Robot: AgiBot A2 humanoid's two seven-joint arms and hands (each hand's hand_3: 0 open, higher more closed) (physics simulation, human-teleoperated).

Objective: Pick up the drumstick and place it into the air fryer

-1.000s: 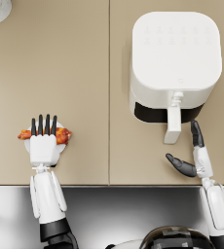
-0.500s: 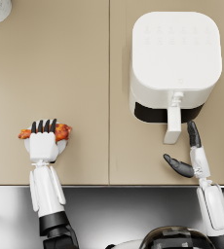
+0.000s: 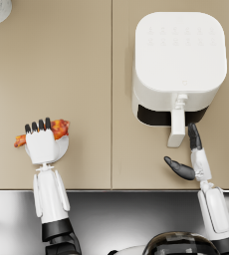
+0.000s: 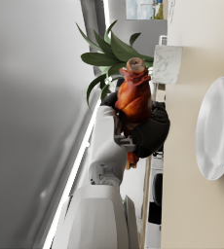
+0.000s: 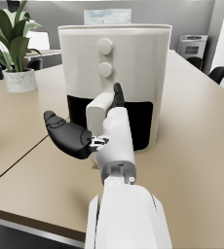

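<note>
The left hand (image 3: 41, 144) is gripping the drumstick (image 3: 58, 128) above the plate (image 4: 216, 127); the right hand (image 3: 192, 158) is hovering spread beside the air fryer (image 3: 178, 60) handle (image 3: 176, 127). No writing is legible.

Glossy drumstick (image 4: 133, 97); seemingly matt-plastic air fryer (image 3: 178, 55)

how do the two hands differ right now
The left hand grips the drumstick above the white plate; the right hand holds nothing. The left hand's fingers wrap the meat; the right hand's are spread beside the air fryer handle. Both are white hands with dark fingers, on white arms.
</note>
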